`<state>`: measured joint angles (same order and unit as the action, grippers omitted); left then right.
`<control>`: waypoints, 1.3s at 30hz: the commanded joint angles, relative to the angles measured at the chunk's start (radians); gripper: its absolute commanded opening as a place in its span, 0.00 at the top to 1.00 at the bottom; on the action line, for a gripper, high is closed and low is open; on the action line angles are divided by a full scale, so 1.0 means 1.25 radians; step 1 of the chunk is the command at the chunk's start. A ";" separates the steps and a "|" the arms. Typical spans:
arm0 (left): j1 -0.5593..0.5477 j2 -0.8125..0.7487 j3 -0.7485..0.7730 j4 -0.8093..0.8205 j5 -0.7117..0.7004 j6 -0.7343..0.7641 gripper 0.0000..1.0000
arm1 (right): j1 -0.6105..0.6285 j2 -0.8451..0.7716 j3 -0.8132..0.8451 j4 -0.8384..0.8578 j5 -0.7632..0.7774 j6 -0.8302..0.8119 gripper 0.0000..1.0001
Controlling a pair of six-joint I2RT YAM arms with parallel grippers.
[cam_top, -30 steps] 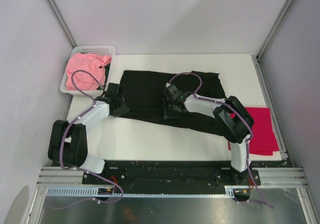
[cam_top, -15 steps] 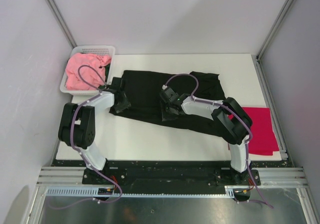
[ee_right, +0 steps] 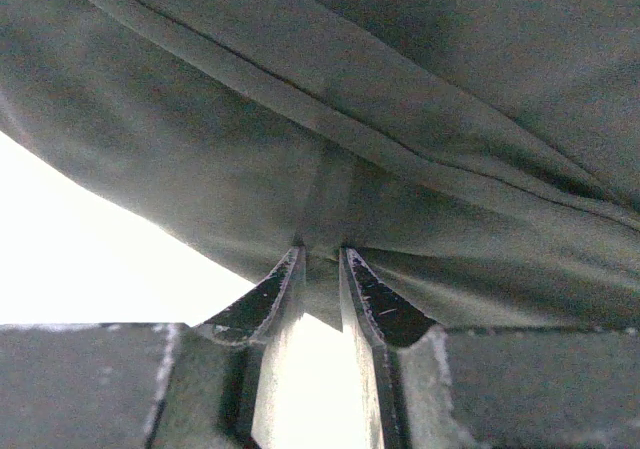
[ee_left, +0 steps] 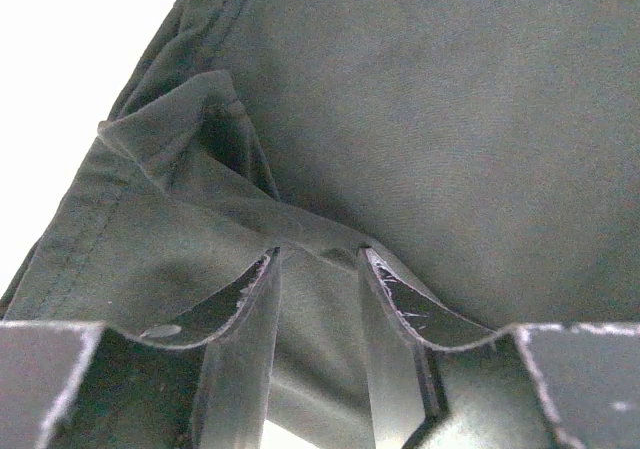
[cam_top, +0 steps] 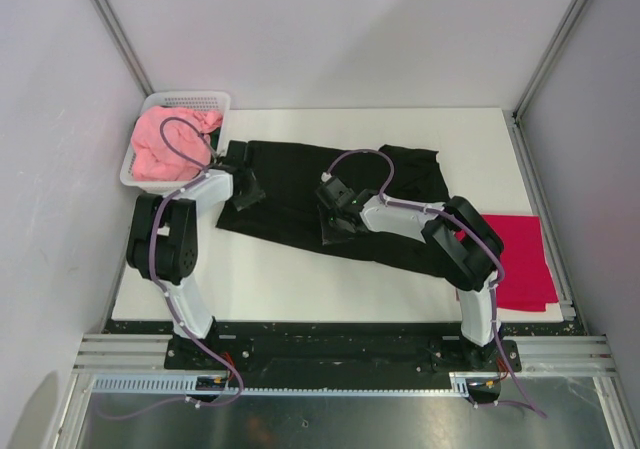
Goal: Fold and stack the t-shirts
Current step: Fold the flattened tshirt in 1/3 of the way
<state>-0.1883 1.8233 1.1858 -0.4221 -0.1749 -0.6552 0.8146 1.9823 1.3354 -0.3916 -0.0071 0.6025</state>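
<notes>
The black t-shirt lies spread across the middle of the white table, plain side up. My left gripper is at the shirt's left edge, part open over a fold of black cloth that runs between its fingers. My right gripper is at the shirt's near edge, shut on a pinch of the black cloth. In the wrist views only the right gripper holds cloth at the tips. The crimson red t-shirt lies flat at the table's right edge. The salmon pink t-shirt is bunched in the basket.
A white mesh basket stands at the table's far left corner, just beside my left arm. Grey walls and metal frame posts close in the table on three sides. The right arm's elbow rests over the black shirt's right part.
My left gripper has moved away from the bases toward the basket. My right gripper has shifted slightly left and nearer the bases, still holding the near edge.
</notes>
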 commanded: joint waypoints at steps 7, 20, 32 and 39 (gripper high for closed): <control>0.021 0.006 0.023 0.015 -0.031 0.032 0.55 | 0.022 -0.009 -0.017 -0.051 -0.014 0.006 0.76; 0.022 0.062 0.118 0.036 -0.035 0.116 0.44 | -0.030 -0.097 -0.012 -0.040 -0.009 0.012 0.74; 0.023 -0.238 -0.116 0.023 -0.047 0.073 0.39 | -0.135 -0.010 0.059 0.001 -0.012 0.000 0.75; 0.069 -0.256 -0.225 0.008 -0.054 0.045 0.55 | -0.158 0.044 0.101 -0.021 -0.004 -0.015 0.75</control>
<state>-0.1482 1.4944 0.9638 -0.3965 -0.2153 -0.5598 0.6239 2.0087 1.4132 -0.4137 -0.0166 0.6025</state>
